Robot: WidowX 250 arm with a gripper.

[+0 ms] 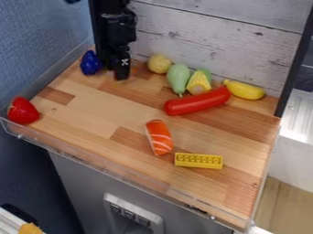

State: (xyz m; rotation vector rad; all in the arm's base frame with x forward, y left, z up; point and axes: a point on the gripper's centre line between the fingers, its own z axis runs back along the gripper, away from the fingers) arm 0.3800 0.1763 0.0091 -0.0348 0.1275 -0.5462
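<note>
- A black robot arm (114,27), cut off by the top edge, hangs over the far left part of the wooden surface (122,109), its claw (120,73) low near the back wall (202,41). Whether the claw is apart, together or clamped on something cannot be told; its dark parts merge.
- A dark blue toy (90,63), its exact kind hard to make out, sits just beside the claw, on the left.
- To the claw's right, along the wall, stand a round yellow fruit (159,64), a pale green pear (178,77), an ear of corn (198,83) and a yellow banana (245,90). The corn's lower end is partly hidden by a red sausage (197,101) lying in front.
- Nearer the front, an orange piece of salmon (159,137) with white stripes lies near a studded yellow block (198,161).
- A red toy (23,111), possibly a fruit, rests at the left corner by the clear guard (98,164).
- At bottom left, an orange-yellow item (29,229) is cropped by the frame, too little showing to identify.
</note>
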